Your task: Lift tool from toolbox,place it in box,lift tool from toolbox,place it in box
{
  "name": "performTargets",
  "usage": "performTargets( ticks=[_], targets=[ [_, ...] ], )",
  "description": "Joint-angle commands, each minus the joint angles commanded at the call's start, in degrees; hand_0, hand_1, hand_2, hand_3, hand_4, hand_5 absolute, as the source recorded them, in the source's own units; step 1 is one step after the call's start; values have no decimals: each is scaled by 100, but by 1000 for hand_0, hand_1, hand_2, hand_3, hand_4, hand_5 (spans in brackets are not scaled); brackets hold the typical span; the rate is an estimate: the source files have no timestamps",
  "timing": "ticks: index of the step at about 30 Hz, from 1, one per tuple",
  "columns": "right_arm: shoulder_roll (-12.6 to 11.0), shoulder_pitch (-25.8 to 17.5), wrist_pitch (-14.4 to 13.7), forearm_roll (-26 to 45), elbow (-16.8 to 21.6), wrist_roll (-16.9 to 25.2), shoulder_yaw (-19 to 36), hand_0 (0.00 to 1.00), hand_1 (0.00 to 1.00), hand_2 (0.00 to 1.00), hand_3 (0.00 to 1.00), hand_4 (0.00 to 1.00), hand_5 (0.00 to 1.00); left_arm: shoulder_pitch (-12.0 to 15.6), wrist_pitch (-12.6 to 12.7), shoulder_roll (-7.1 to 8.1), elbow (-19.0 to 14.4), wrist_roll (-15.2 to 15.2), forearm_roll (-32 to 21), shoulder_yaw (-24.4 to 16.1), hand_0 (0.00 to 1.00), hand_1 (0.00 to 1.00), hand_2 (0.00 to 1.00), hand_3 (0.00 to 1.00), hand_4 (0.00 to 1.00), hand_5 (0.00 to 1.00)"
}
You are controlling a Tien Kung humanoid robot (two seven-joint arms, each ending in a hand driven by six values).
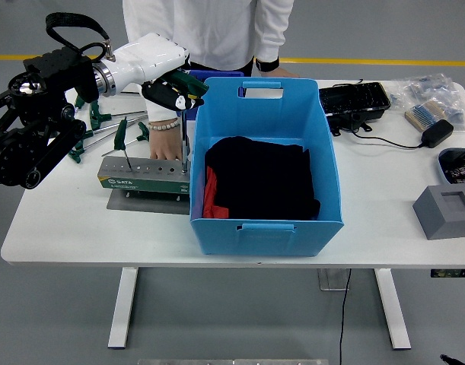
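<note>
Head view: a white table (384, 220) seen from above, with a large blue box (266, 163) near its middle, dark cloth (259, 179) and a bit of red lying inside it. Just left of the box sits a grey toolbox (144, 176), a drilled block on a flat plate. The robot's left hand (173, 91) reaches in from the left above the block's right end, its fingers curled around the green handle of a tool (183, 137) whose thin shaft hangs straight down, its tip at or just above the block. Another green-handled tool (122, 144) stands in the block farther left. A person in white stands behind the table, one hand (165, 141) resting behind the block, the other at the box's far rim.
</note>
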Motion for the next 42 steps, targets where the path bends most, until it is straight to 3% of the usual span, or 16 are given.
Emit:
performTargets(
  ticks=[12, 17, 23, 27, 31, 38, 42],
  targets=[
    [-11, 12, 3, -26, 1, -6, 13, 619, 596, 668, 541, 777, 654, -426, -45, 109, -221, 1, -137, -149, 159, 2, 4, 40, 691, 463],
    [-15, 13, 10, -59, 3, -13, 23, 617, 596, 668, 540, 777, 654, -514, -119, -14, -433, 37, -320, -247, 159, 2, 4, 41, 692, 462],
    [-8, -6, -3, -32, 6, -14, 17, 618, 596, 668, 540, 777, 654, -407, -304, -225, -906, 109, -857, -305, 159, 2, 4, 41, 691, 461],
    [-1, -20, 6, -104, 8, -31, 51, 618, 596, 668, 540, 777, 653, -414, -350, -361, -1082, 101, -1132, -10, 160, 2, 4, 40, 686, 453],
    [-2, -34, 12, -120, 11, -38, 58, 618, 596, 668, 540, 777, 653, -452, -380, -470, -1052, 60, -1318, 432, 160, 2, 4, 40, 686, 453],
    [-12, -19, 20, -170, 23, -55, 74, 618, 597, 668, 540, 778, 654, -487, -534, -788, -574, -176, -1368, 1299, 161, 2, 5, 40, 685, 451],
    [-25, 5, 23, -173, 32, -59, 63, 618, 597, 668, 540, 777, 653, -425, -742, -957, -305, -311, -1298, 1471, 170, 2, 9, 43, 680, 451]
  ],
)
